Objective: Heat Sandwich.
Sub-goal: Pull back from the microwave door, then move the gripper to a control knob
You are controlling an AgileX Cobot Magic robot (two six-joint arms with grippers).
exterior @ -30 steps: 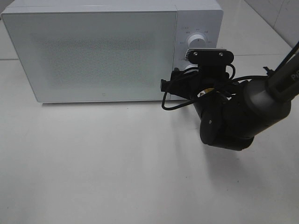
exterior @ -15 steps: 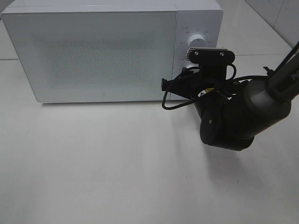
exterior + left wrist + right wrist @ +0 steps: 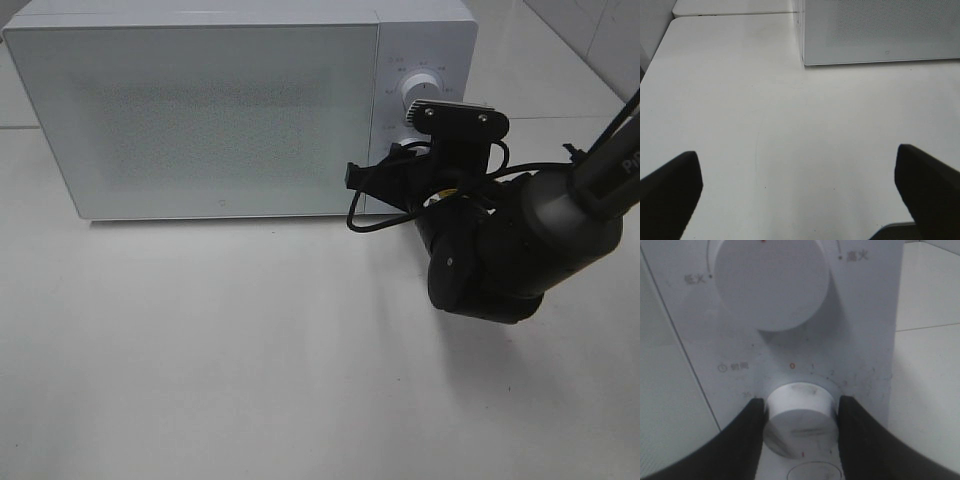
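Overhead and wrist views of a boxy white microwave oven (image 3: 220, 110) standing at the far side of a plain white table (image 3: 250, 350). Its frosted, dot-patterned door (image 3: 200, 115) is closed flush with the narrow white control panel (image 3: 432, 45) on the right.

The panel carries two controls, one above the other: a large white round upper dial (image 3: 769, 282) and a smaller white round lower dial (image 3: 799, 420), ringed with small printed numerals (0 at the top, in red).

The right gripper (image 3: 800, 412) meets the panel head-on. Its two black fingers (image 3: 747, 440) press against opposite sides of the lower dial, so the jaws stand at a middling width, clamped on that dial.

From above, the bulky black right arm (image 3: 500, 260) and its wrist camera bracket (image 3: 460, 125) cover the lower part of the panel, and a loose black cable (image 3: 375, 225) loops beside them.

The left gripper (image 3: 797, 165) hangs over bare table, well apart from the microwave oven's front left corner, jaws spread wide and holding nothing.

The sandwich shows in none of the views, and where it lies cannot be told.
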